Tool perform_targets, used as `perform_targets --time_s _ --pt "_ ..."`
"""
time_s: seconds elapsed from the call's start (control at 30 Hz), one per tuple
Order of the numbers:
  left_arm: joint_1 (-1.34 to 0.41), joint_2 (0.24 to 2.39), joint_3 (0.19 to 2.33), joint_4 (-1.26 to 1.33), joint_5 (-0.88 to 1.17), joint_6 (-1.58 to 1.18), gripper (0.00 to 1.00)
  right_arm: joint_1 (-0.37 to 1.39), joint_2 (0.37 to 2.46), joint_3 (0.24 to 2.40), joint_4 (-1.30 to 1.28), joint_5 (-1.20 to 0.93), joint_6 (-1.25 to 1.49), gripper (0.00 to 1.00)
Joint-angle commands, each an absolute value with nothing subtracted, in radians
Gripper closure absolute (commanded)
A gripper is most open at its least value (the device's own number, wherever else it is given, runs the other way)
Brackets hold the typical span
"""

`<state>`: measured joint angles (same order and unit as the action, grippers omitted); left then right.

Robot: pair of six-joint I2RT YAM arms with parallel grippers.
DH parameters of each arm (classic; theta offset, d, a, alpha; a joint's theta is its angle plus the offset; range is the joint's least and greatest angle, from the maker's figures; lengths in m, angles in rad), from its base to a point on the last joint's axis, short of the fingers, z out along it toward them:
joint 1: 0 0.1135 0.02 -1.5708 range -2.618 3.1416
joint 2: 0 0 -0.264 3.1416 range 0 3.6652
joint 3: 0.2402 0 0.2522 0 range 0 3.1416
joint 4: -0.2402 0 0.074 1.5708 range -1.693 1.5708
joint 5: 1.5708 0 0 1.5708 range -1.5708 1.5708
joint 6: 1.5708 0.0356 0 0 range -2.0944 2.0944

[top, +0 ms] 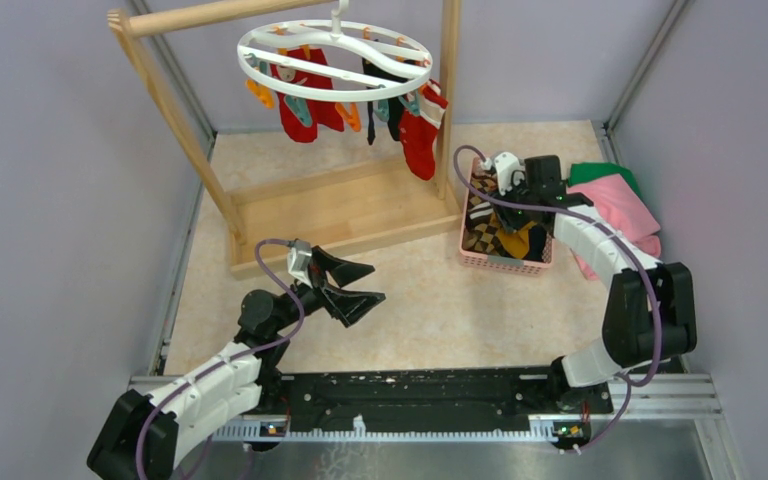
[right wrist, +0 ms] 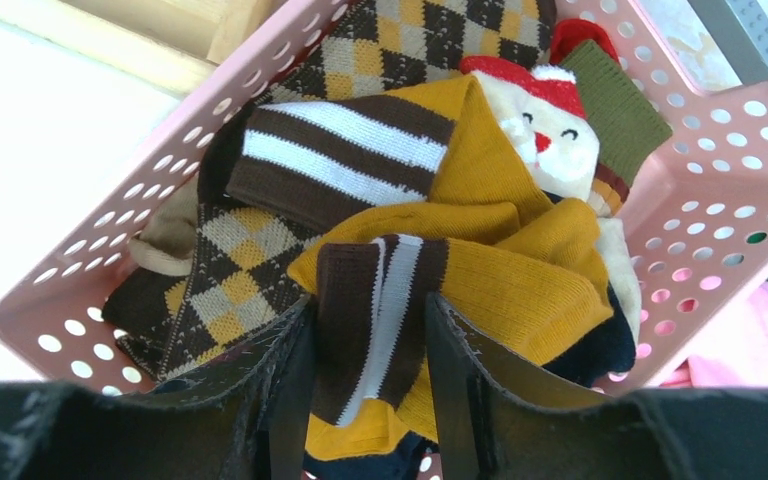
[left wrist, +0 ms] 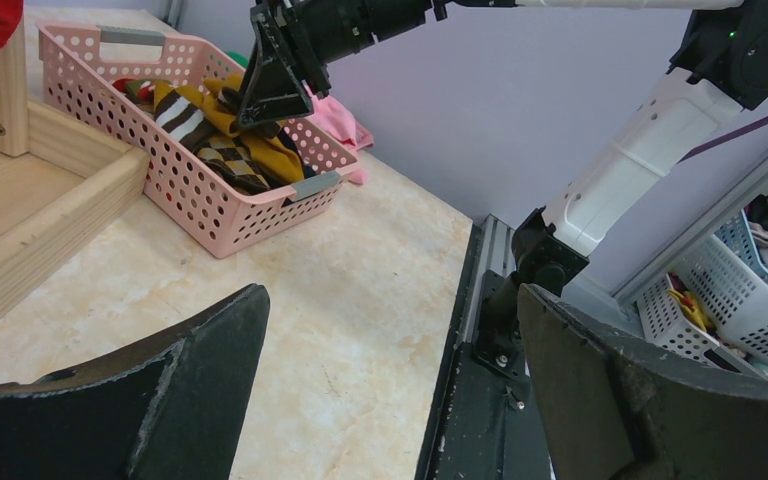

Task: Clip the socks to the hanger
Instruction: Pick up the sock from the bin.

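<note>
The white ring hanger [top: 250, 45] hangs from the wooden rack, with red socks [top: 300, 115] and dark ones clipped under it. More socks fill the pink basket [right wrist: 720, 150]: a mustard sock [right wrist: 520, 280], a brown argyle one [right wrist: 220, 270] and a Santa-face one [right wrist: 550, 130]. My right gripper [right wrist: 370, 330] reaches down into the basket [top: 505, 265]. Its jaws are part open around the mustard sock's brown-and-white striped cuff [right wrist: 380, 290], which still rests on the pile. My left gripper [top: 375, 283] hovers wide open over the table left of the basket, holding nothing.
The wooden rack base [top: 340, 205] lies just left of the basket. Folded pink cloth [top: 625, 210] and green cloth [top: 600, 172] sit to the basket's right by the wall. The black rail [left wrist: 490, 380] edges the table's near side.
</note>
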<state>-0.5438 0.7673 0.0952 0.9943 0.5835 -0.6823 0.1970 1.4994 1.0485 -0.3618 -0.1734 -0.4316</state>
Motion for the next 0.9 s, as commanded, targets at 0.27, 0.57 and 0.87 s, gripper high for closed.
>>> perform_targets --time_s 0.27,0.57,0.87 --pt "-0.543 0.758 0.09 1.052 0.59 -0.68 0.0 0.128 1.414 1.092 -0.347 -0.213 -0.416 0.57" --pt "-0.543 0.761 0.091 1.054 0.592 -0.68 0.0 0.112 1.411 1.094 -0.354 -0.237 -0.41 0.83" --pt "-0.543 0.775 0.096 1.068 0.603 -0.672 0.0 0.1 1.352 1.109 -0.374 -0.311 -0.411 1.0"
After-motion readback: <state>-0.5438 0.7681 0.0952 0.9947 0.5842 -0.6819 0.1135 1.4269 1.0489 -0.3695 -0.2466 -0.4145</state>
